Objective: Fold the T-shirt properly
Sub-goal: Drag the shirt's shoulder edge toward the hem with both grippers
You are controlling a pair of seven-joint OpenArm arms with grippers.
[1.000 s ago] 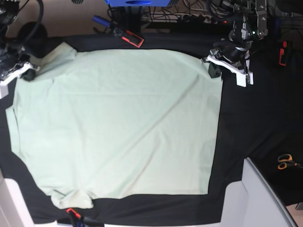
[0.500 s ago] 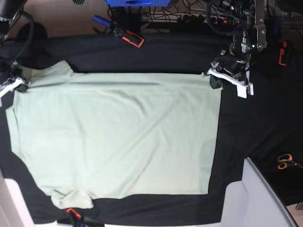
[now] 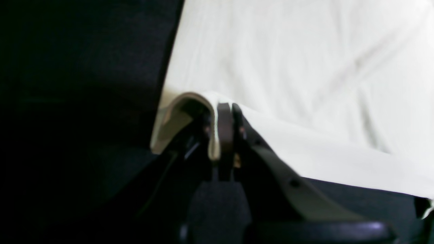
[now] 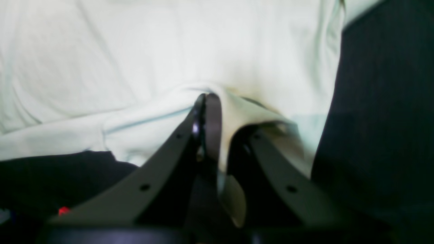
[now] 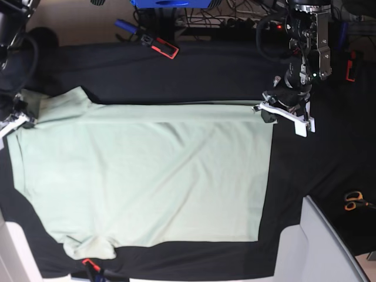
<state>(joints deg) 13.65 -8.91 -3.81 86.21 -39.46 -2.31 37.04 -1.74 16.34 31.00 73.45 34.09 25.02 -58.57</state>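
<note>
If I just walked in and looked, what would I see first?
A big pale green T-shirt spread over most of the black cloth in the middle of the table. At its far edge, the left tool and the right tool each pinch a corner of it, one on each side. Orange scissors lie off by themselves beside the shirt, near the table's edge.

A plain pale mint-green T-shirt (image 5: 147, 176), unpatterned, lies on a black table cloth (image 5: 194, 70), with dark grey-black fingers (image 3: 225, 128) pinching pale cloth between them, and orange-handled scissors (image 5: 353, 200) well away from them.
</note>
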